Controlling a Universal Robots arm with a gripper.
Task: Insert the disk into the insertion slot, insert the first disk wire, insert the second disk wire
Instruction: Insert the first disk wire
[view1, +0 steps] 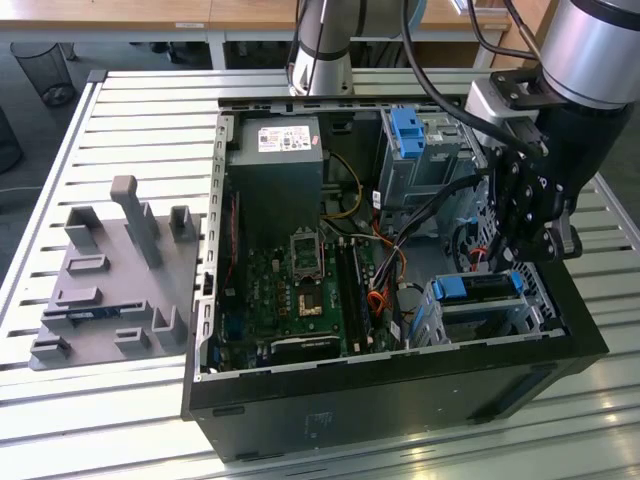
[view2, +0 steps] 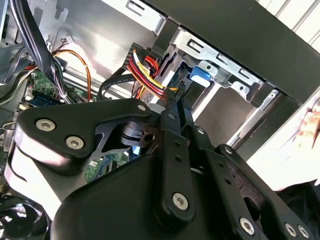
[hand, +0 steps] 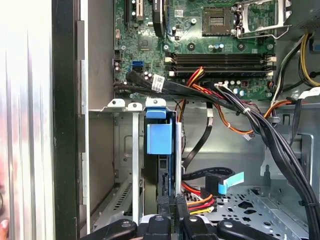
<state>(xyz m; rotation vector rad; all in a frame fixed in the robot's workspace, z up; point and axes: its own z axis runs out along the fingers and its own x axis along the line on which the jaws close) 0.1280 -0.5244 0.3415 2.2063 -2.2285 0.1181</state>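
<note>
Where the open black computer case (view1: 400, 400) holds its low grey perforated sheet-metal drive cage (view1: 535, 310), the disk (view1: 478, 287), a hard drive framed by a bright blue plastic carrier, sits inside that cage. It stands on edge in the first wrist view. Just over it, the black gripper (view1: 497, 262) has its fingers (hand: 162, 215) drawn almost together. They seem to pinch the black-plugged end of a red, yellow and black wire bundle (view2: 145, 67) at the disk's end.

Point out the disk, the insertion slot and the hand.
the disk (view1: 478, 287), exterior view, on its blue carrier edge.
the insertion slot (view1: 428, 318), exterior view, on the cage's grey side wall.
the hand (hand: 171, 201), first wrist view, at its tip.
</note>
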